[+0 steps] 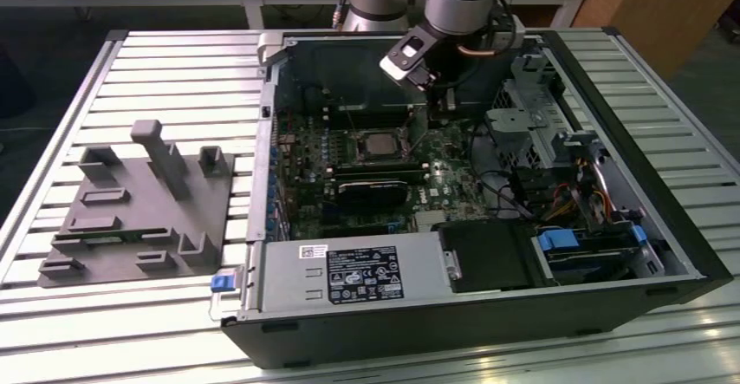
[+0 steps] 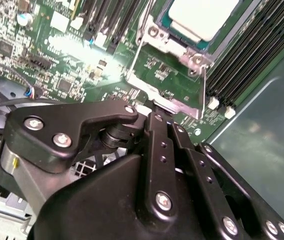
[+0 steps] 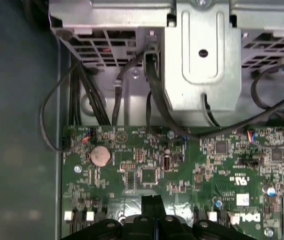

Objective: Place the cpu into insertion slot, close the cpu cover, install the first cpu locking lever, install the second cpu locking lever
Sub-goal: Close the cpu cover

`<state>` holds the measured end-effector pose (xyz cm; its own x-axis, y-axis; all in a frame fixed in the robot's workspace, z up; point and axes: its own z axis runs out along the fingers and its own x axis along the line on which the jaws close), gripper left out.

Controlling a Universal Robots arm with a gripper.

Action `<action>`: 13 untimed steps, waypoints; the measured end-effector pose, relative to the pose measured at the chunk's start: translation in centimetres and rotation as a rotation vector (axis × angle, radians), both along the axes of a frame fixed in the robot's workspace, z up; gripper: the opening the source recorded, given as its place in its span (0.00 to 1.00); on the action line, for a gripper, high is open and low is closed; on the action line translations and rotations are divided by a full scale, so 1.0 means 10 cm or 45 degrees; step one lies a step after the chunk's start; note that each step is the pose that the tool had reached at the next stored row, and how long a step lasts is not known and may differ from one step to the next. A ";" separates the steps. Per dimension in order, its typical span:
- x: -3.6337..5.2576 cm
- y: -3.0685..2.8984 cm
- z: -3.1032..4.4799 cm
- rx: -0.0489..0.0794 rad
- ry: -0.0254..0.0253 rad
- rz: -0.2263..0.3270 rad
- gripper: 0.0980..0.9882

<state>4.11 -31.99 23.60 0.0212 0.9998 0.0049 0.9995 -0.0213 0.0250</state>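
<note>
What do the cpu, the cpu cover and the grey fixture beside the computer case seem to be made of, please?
The cpu: metal top, dull pale silver with a soft sheen. The cpu cover: thin bright metal, likely steel, glinting at its edges. The grey fixture: matte uniform grey, probably plastic, perhaps printed; no shine.

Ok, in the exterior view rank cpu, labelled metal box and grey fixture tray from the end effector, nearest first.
1. cpu, on the board.
2. labelled metal box, inside the case.
3. grey fixture tray, the exterior view's left.
</note>
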 end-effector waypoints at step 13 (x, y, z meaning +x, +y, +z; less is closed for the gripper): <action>-0.261 0.000 -0.001 0.000 -0.0001 0.000 0.01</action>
